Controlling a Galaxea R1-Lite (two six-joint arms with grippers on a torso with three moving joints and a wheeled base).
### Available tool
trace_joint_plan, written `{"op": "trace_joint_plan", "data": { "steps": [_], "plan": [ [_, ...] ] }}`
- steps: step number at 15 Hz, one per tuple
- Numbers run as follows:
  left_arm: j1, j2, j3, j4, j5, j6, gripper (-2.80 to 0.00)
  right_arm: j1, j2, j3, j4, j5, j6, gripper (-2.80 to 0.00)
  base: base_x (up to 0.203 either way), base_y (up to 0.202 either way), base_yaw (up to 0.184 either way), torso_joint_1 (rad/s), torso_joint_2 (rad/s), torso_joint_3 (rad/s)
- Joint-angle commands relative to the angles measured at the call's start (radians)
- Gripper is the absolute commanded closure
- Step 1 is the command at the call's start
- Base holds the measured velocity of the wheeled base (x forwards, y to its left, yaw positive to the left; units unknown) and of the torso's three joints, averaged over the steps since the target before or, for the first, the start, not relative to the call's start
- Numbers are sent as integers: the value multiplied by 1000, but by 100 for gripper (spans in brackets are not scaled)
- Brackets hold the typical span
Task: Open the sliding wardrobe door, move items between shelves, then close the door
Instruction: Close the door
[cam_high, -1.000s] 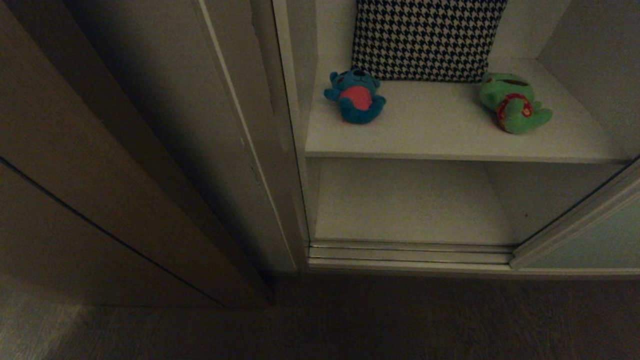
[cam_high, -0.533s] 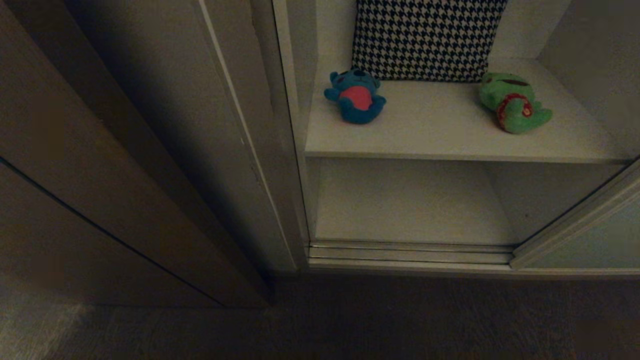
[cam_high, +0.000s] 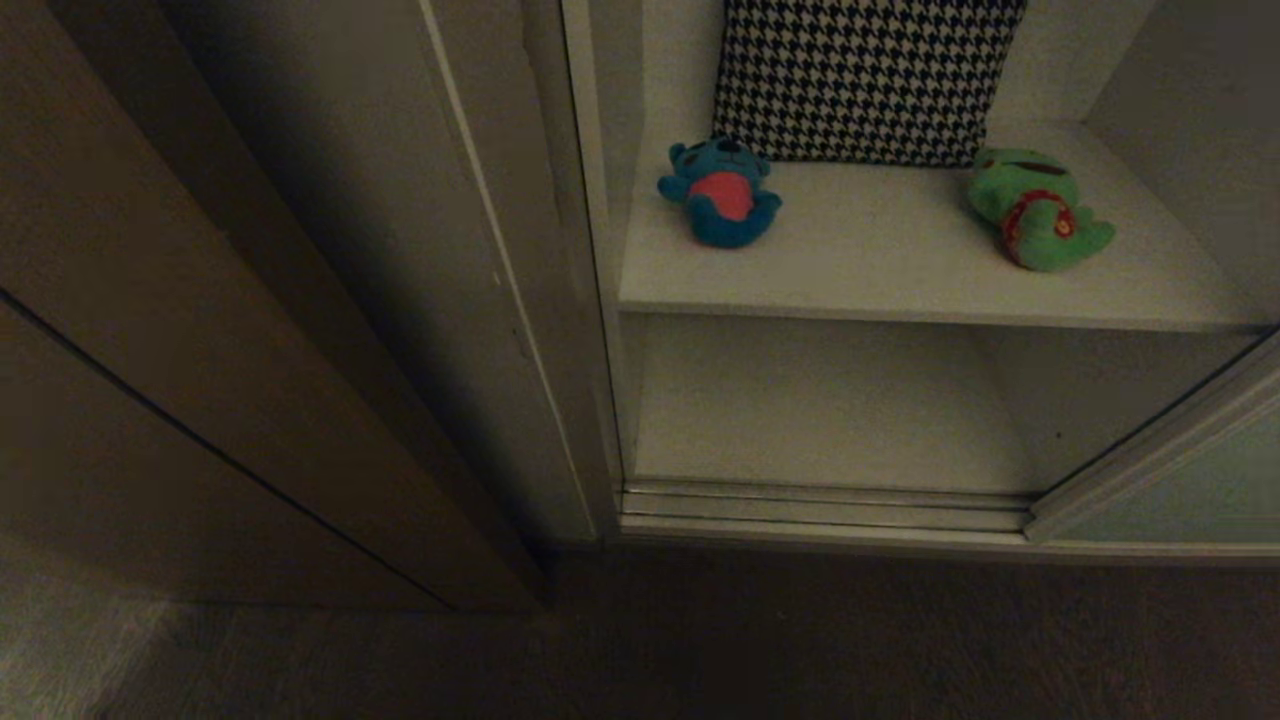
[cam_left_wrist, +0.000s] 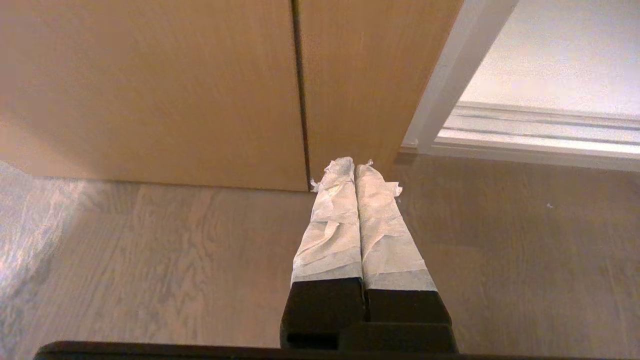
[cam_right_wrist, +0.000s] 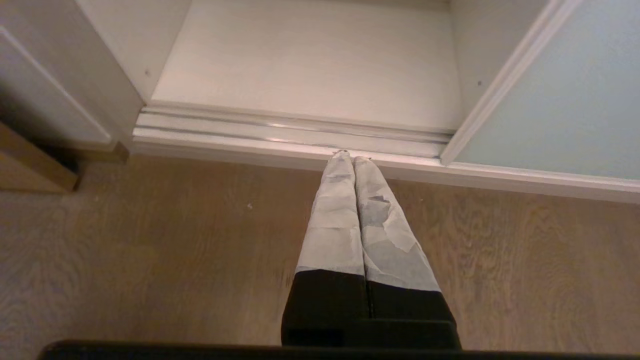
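both grippers pinched closed and empty, left gripper (cam_left_wrist: 355, 165) low by the brown side panel (cam_left_wrist: 150, 85), right gripper (cam_right_wrist: 348, 156) just short of the door track (cam_right_wrist: 290, 127), sliding wardrobe door (cam_right_wrist: 565, 105) off to its side

The left gripper (cam_left_wrist: 356, 167), its two black fingers (cam_left_wrist: 332, 225) wrapped in crinkled white tape and pressed together with nothing between them, hangs above a pale wood-grain plank floor (cam_left_wrist: 150, 260) at centre frame. Behind it, light brown wooden panels (cam_left_wrist: 150, 85) divided by a thin dark vertical seam (cam_left_wrist: 300, 95) fill the upper left. At upper right, a white wardrobe frame post (cam_left_wrist: 455, 75) slants down to a white grooved sliding track (cam_left_wrist: 540, 132), with a plain white bottom shelf board (cam_left_wrist: 565, 55) beyond it.
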Motion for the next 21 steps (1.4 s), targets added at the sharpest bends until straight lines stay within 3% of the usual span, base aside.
{"op": "trace_joint_plan", "data": {
  "steps": [1,21],
  "plan": [
    [1,1,0,2,0,0,0,1,0,2,0,0,0,0,2,-153,13,-2,7,-2],
    [1,1,2,-4,0,-2,0,1,0,2,0,0,0,0,0,-197,2,2,2,1]
  ]
}}
